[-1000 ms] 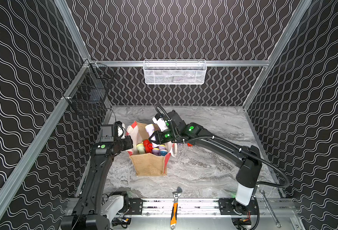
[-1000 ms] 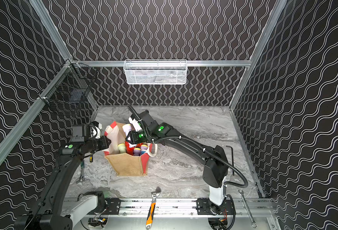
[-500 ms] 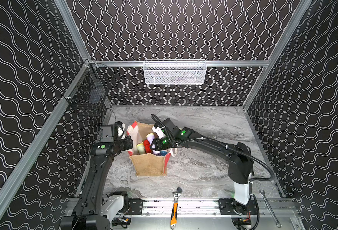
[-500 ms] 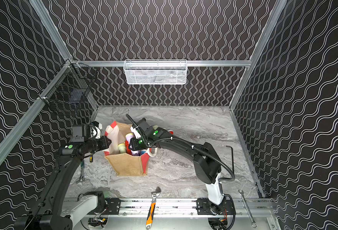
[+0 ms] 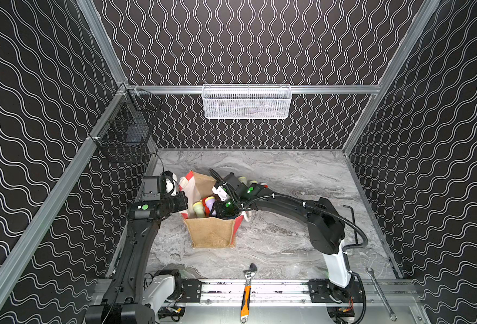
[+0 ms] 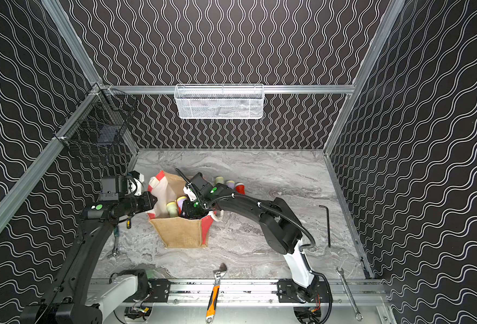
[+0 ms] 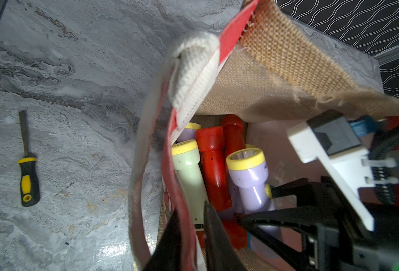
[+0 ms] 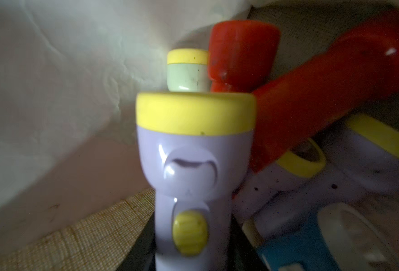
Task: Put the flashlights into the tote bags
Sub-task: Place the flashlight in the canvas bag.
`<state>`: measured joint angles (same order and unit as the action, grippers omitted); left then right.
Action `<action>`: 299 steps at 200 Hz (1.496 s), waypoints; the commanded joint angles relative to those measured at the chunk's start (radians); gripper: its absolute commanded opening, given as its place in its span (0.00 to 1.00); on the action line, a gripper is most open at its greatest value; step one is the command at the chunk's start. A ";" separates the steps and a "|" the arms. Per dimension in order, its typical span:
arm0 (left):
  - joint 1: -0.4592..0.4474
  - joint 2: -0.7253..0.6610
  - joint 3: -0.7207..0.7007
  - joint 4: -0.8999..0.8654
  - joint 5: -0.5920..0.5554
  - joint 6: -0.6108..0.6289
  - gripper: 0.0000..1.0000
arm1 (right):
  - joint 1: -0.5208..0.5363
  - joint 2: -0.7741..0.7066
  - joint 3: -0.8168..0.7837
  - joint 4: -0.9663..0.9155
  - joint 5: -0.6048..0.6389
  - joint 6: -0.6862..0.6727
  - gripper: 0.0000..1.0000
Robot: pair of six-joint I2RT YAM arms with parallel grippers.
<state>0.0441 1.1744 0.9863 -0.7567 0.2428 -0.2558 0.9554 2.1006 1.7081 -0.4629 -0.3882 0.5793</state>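
You're boxed in by black wavy-lined walls [image 5: 245, 42] over a grey marbled floor [image 5: 288, 252].
At twelve o'clock, a white mesh basket [image 5: 247, 102] hangs on the aluminium rail [image 5: 330, 89]; at ten, a black wire basket [image 5: 125, 131].

Camera setup: two high views plus one cam on each wrist

Both top views sit up high at the front, above the rail [image 5: 259, 289]. They look down and toward the back wall [image 5: 245, 42], far enough out to take in the whole tabletop [image 5: 288, 174], and they're nearly the same shot, just shifted sideways. The left wrist cam hangs close over the tote bag [image 7: 287, 54] rim, peering inside. The right wrist cam is down in the bag, nose-to-nose with a lilac flashlight [image 8: 193, 164], which the left wrist view catches too.
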 commanded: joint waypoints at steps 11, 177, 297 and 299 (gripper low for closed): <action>0.000 -0.001 -0.003 0.033 0.014 0.007 0.20 | -0.004 0.047 0.041 -0.046 -0.032 0.045 0.33; 0.002 0.000 -0.001 0.030 0.012 0.006 0.22 | -0.003 0.115 0.210 -0.192 -0.100 0.000 0.61; 0.001 0.005 0.003 0.027 -0.005 0.006 0.21 | -0.013 -0.196 0.186 -0.189 0.096 -0.110 0.61; 0.002 0.005 0.002 0.027 -0.006 0.006 0.21 | -0.013 -0.223 0.179 -0.185 0.105 -0.111 0.61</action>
<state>0.0441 1.1755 0.9821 -0.7567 0.2417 -0.2558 0.9482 1.9522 1.9228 -0.6445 -0.3912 0.5072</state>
